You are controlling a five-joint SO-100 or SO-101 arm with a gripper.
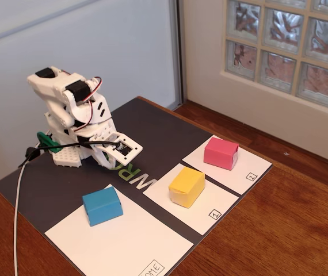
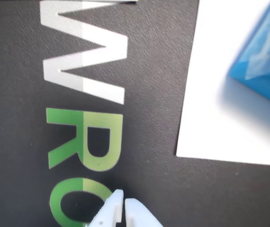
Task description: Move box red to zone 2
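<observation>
White gripper (image 2: 123, 204) fingertips sit pressed together, clenched on nothing, low over the dark mat (image 2: 154, 118) with its green lettering in the wrist view. Only the fixed view shows the pinkish-red paper-wrapped box (image 1: 220, 153), resting on the white sheet marked 2 (image 1: 249, 171), apart from the yellow block (image 1: 186, 186) and the blue block (image 1: 102, 206).
</observation>
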